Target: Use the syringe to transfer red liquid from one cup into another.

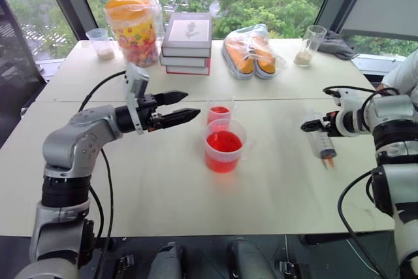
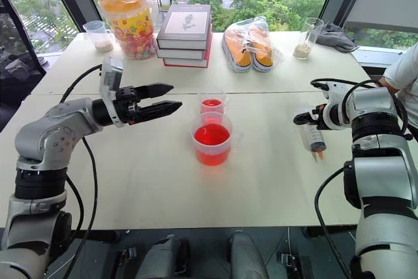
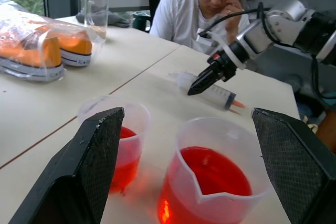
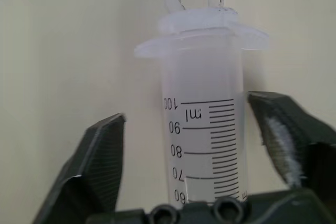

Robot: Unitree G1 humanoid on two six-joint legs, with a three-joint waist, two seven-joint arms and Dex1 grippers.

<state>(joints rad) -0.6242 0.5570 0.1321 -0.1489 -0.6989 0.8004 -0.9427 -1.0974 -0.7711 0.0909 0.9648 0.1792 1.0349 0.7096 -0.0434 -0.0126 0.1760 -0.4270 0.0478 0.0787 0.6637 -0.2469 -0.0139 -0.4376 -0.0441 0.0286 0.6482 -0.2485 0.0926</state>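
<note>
Large clear plastic syringe with printed scale and small orange tip lies flat on the pale table, right of the cups, tip toward the robot. Right gripper sits low over its barrel, angled down, fingers spread to either side of it, one close to the barrel, no clamp visible. 2 clear plastic cups hold the red liquid: big spouted cup in front, smaller cup just behind it. Left gripper held level, pointing at the cups, fingers apart, empty. Far edge: stacked books, bagged orange shoes, snack tub, 2 glasses of tan powder. Windows behind, trees outside. Person in white shirt seated at the right.
</note>
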